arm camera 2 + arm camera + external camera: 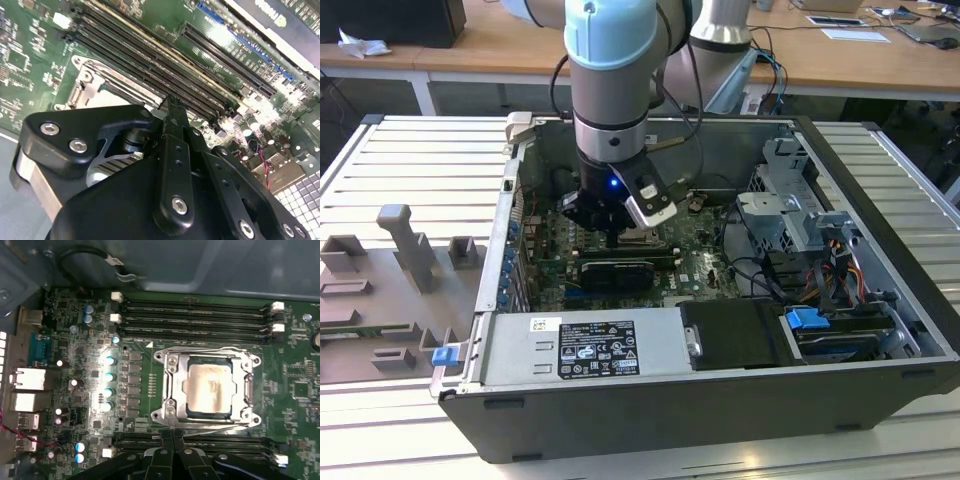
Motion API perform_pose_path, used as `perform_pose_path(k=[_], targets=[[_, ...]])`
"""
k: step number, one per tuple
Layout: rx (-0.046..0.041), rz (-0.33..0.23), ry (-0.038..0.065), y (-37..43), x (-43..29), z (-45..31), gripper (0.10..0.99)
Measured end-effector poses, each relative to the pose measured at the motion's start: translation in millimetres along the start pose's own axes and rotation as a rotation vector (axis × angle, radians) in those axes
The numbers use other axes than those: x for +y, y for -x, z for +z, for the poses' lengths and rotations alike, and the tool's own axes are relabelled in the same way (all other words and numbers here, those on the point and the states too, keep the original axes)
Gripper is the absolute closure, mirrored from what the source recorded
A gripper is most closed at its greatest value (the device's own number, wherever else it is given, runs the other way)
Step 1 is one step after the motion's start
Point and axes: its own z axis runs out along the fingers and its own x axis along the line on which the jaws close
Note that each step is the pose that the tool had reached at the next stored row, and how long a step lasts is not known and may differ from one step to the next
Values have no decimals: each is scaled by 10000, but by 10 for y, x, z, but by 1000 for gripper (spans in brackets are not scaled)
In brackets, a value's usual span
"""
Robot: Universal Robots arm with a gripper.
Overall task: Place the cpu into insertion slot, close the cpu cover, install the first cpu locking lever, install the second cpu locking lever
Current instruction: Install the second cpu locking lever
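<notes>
The cpu (209, 388) sat in the insertion slot (172, 390) under the cpu cover (248, 386), and the gripper (172, 436) beside it, fingers seemingly pressed together, could slip and scratch the board.

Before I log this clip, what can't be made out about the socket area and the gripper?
- Locking levers: in the first wrist view the cpu sits under the closed cpu cover, but the thin levers along its edges are too fine to judge as latched.
- Insertion slot: in the exterior view the gripper and arm block it.
- Cpu cover: in the second wrist view the gripper body hides most of it.
- Gripper: cut off by the first wrist view's edge.
</notes>
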Motion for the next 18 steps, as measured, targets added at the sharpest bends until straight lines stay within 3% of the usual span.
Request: perform_pose_path(k=[5, 8, 12, 18], targets=[[6, -126, 167, -30, -17, 87, 980], [4, -255, 494, -54, -28, 124, 980], [-4, -391, 755, -66, -31, 165, 980], [12, -437, 773, -120, -32, 168, 980]])
